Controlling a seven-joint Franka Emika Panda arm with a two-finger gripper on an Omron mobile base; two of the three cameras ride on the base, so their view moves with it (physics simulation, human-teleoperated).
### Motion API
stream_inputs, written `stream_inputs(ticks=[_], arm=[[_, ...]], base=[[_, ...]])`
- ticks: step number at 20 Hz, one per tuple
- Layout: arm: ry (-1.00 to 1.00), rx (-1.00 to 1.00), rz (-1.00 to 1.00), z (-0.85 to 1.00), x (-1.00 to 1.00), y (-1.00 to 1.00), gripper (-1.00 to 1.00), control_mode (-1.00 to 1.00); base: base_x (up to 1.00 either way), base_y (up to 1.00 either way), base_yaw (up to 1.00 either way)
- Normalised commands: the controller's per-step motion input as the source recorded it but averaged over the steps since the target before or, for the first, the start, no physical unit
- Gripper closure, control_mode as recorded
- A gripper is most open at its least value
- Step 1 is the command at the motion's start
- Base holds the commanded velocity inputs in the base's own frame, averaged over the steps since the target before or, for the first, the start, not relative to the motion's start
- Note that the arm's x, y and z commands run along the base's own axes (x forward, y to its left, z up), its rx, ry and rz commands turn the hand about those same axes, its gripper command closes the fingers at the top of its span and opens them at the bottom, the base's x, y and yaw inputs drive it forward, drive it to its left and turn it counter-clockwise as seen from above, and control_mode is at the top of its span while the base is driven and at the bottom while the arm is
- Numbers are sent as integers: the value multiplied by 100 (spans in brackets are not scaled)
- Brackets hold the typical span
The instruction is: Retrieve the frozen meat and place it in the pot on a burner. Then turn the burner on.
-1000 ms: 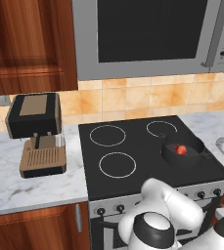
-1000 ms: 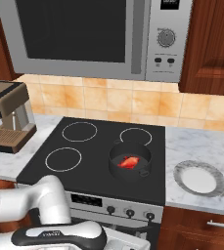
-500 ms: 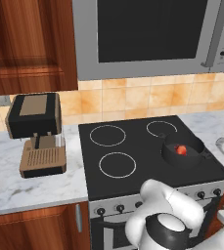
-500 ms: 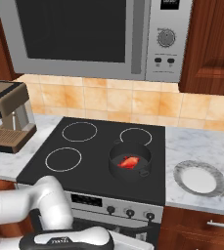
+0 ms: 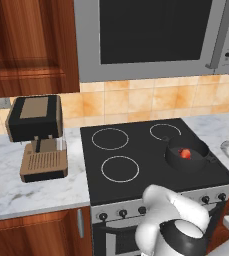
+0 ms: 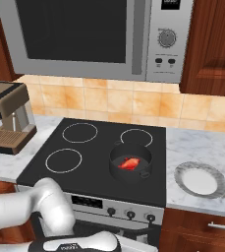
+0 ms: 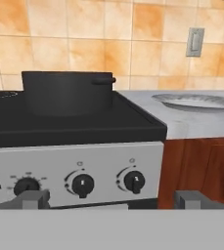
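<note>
- one black pot (image 6: 130, 162) sat on the stove (image 6: 70, 170)
- one red meat lump (image 6: 129, 163)
- four burner rings, one under the pot
- one pale dish (image 6: 200, 179)
- one coffee machine (image 5: 37, 137)
- one microwave (image 6: 92, 34)
- three knobs faced the hand camera

Matt black pot (image 6: 129, 163) on a smooth black glass cooktop (image 6: 92, 153). Veined marble counter (image 5: 21, 185). Reddish polished wood cabinets (image 5: 28, 45).

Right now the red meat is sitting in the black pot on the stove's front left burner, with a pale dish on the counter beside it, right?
Nearly. The pot holding the meat sits on the front right burner, not the front left; the right base view shows the front left ring bare. The pale dish does lie on the counter to the stove's right.
</note>
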Motion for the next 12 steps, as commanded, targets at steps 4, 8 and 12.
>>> stream_inputs(ticks=[4, 8, 12], arm=[[-5, 0, 0, -21, 4, -8, -100, -100], [-7, 0, 0, -21, 3, -1, -100, -100], [-7, 0, 0, -21, 7, -4, -100, -100]], base=[[0, 0, 0], [0, 0, 0], [0, 0, 0]])
